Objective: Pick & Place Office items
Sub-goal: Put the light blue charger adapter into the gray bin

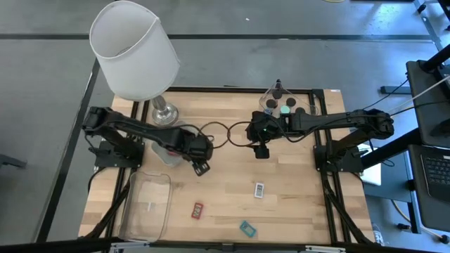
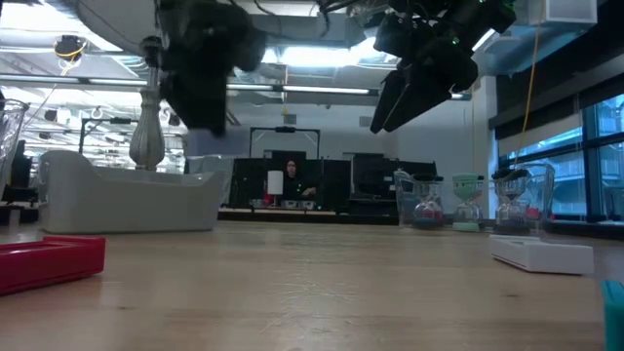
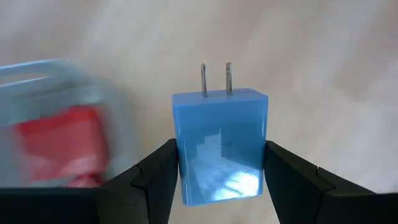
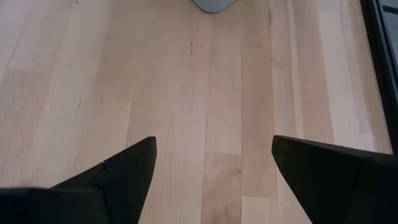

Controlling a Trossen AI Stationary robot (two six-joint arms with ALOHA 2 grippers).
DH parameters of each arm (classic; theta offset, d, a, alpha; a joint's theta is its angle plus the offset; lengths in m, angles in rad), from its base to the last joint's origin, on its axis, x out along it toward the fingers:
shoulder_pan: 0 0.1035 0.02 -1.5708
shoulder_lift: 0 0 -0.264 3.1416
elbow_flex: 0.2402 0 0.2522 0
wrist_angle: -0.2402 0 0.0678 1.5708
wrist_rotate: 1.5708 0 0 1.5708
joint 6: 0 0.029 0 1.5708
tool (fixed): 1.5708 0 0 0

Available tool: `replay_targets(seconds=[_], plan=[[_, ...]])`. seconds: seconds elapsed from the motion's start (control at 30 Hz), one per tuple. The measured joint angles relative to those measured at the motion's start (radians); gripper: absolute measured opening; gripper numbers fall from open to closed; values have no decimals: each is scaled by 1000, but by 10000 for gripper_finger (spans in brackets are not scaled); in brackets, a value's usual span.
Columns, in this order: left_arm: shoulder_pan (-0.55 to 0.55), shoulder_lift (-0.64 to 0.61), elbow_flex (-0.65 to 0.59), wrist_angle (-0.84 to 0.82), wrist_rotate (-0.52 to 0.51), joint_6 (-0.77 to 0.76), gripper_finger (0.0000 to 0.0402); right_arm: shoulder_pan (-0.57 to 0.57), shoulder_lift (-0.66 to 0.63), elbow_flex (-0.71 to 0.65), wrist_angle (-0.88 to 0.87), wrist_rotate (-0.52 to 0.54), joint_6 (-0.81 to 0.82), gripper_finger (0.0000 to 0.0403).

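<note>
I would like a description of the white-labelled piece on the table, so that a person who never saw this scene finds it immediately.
Start at the white-shaded lamp at the table's far left corner, then cross to the right half of the wooden table. Below the open right gripper, on bare wood, lies the white-labelled piece. It is the only white one; the red piece and the teal piece lie nearer the front edge.

A wooden table (image 1: 295, 204) carried a white-shaded lamp (image 1: 133, 49), a clear tray (image 1: 148, 204), another tray (image 1: 271, 95) holding caps, a white-labelled piece (image 1: 259, 189), a red block (image 1: 197, 209) and a teal piece (image 1: 247, 228).
</note>
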Motion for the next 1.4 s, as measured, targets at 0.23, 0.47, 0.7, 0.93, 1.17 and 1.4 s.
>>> replay_targets(seconds=[0.23, 0.47, 0.7, 0.93, 1.17, 1.4], plan=[[36, -131, 11, -367, -181, -136, 203, 0, 0, 0, 0, 0, -7, 322], [78, -228, -122, -440, -155, -238, 203, 0, 0, 0, 1, 0, -32, 322], [99, -251, -296, -300, -38, -250, 203, 0, 0, 0, 1, 0, -112, 322], [99, -251, -358, -225, -26, -227, 203, 0, 0, 0, 8, 0, -126, 322], [98, -251, -414, -197, -4, -227, 206, 0, 0, 0, 9, 0, -121, 322], [98, -252, -431, -170, 2, -225, 211, 0, 0, 0, 9, 0, -122, 322]])
